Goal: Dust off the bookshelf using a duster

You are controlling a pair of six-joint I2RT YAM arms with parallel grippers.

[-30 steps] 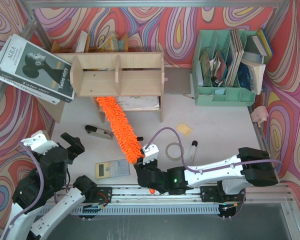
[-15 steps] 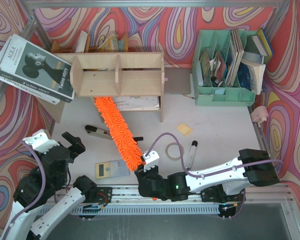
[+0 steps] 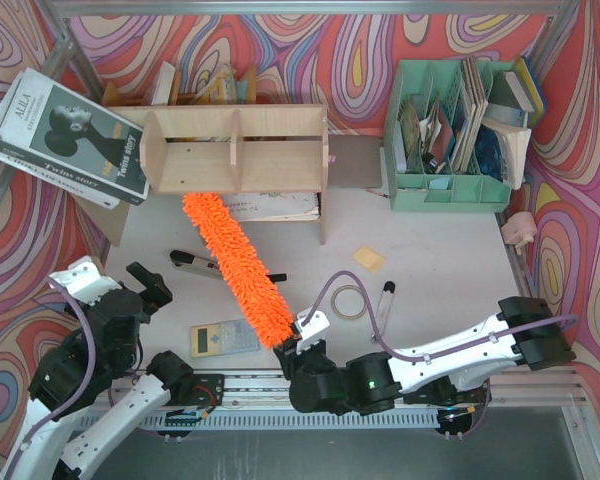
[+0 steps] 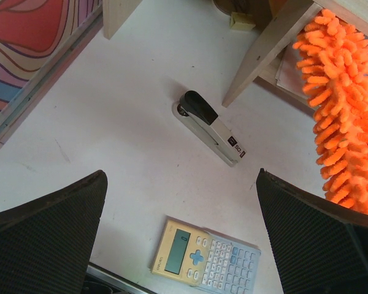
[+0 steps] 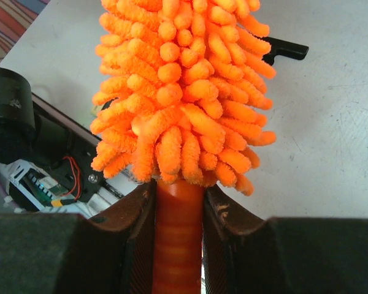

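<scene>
Orange duster (image 3: pixel 235 265) runs diagonally up from bottom centre, handle pinched in the right gripper (image 5: pixel 178 211), tip at the bookshelf (image 3: pixel 235 150) lower front edge. Left gripper (image 3: pixel 145 285) spread wide, lower left; table (image 3: pixel 430 250) shows bare centre right.

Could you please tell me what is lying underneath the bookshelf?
Beneath the bookshelf, the near edge of flat white printed sheets shows, and the tip of the orange duster reaches its front edge. The shelf covers whatever lies farther back.
</scene>
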